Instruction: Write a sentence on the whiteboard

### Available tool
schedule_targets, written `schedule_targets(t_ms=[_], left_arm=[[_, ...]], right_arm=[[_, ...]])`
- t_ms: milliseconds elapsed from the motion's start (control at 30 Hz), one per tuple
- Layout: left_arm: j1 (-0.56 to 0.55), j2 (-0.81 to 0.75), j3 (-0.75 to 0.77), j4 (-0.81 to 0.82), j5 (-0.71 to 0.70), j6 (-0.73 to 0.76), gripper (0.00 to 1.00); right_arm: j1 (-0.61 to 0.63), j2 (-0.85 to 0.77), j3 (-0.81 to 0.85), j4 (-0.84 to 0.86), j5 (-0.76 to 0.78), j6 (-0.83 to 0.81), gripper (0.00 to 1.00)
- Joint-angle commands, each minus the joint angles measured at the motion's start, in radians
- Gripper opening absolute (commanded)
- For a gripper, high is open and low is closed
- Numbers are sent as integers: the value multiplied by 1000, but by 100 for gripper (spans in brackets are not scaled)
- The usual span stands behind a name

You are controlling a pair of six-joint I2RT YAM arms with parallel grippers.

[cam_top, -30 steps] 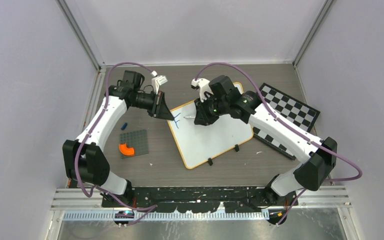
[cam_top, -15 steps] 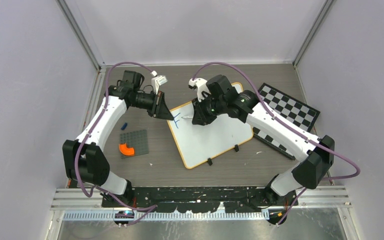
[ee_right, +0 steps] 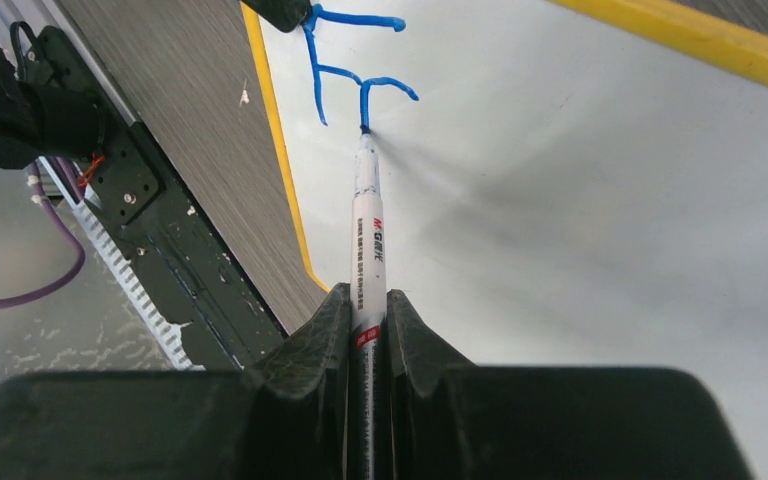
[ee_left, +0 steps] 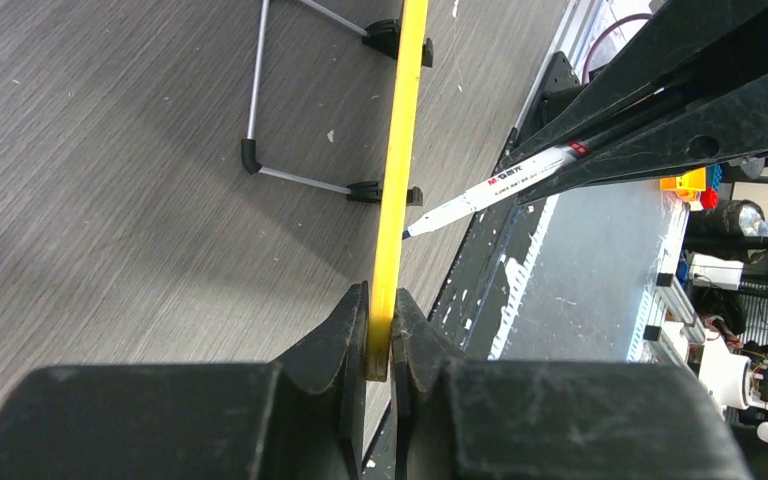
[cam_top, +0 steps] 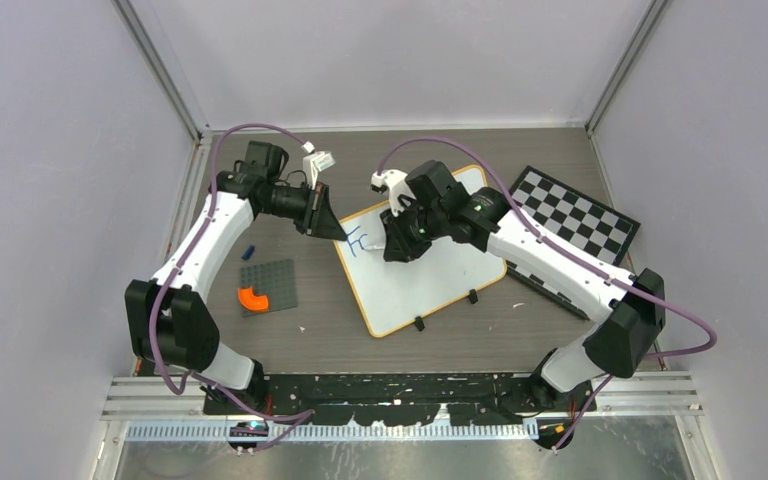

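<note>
The whiteboard (cam_top: 430, 265), white with a yellow frame and black clip feet, lies tilted mid-table. My left gripper (cam_top: 337, 232) is shut on its left frame edge (ee_left: 397, 190), seen edge-on in the left wrist view. My right gripper (cam_top: 392, 246) is shut on a white marker (ee_right: 367, 225), whose blue tip touches the board (ee_right: 580, 200) at the foot of the second blue letter (ee_right: 375, 95). Blue strokes (cam_top: 358, 240) sit near the board's upper left corner. The marker also shows in the left wrist view (ee_left: 495, 187).
A black-and-white checkered board (cam_top: 572, 215) lies right of the whiteboard. A grey baseplate (cam_top: 267, 286) with an orange piece (cam_top: 253, 298) lies at the left, with a small blue piece (cam_top: 247, 249) above it. Purple cables loop over both arms.
My right gripper has moved left and down over the board with the marker, and a second blue letter has appeared beside the first. My left gripper has kept still on the frame.
</note>
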Motion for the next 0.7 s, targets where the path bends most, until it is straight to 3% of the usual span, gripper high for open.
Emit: schedule_targets(t_ms=[0, 667], left_arm=[[-7, -19, 0, -8, 24, -5, 0], [-11, -15, 3, -8, 27, -5, 0]], right_arm=[[1, -34, -13, 10, 44, -27, 0], [-51, -27, 68, 9, 65, -25, 0]])
